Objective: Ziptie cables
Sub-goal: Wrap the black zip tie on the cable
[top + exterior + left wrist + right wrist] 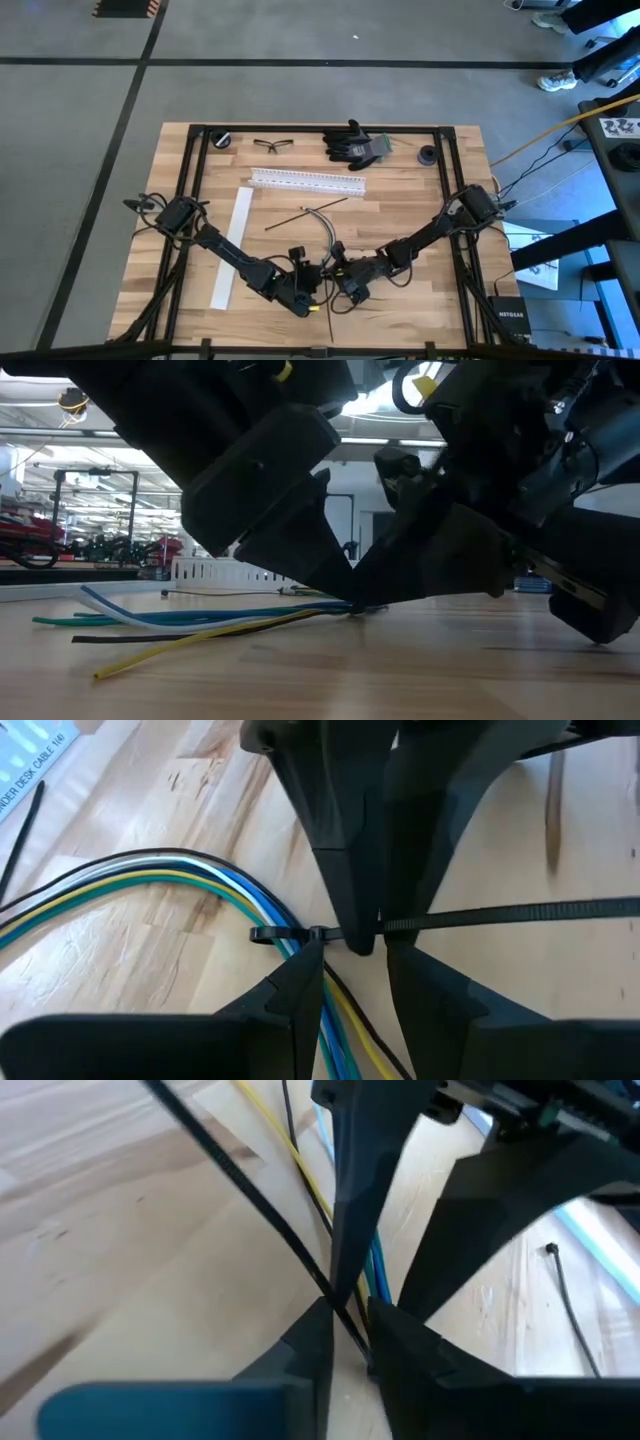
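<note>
Your left gripper (352,965) is part open around the black ribbed plastic ziptie (500,913) beside its head, your right gripper (350,1325) clamps its tail, cinching the multicoloured bundled cables (150,880) lying on the wooden table (400,200).

Both grippers crowd the cables (322,225) at near edge, open table (420,200) around rail (307,181)

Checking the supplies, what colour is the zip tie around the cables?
Black; the zip tie shows best in the left wrist view.
</note>
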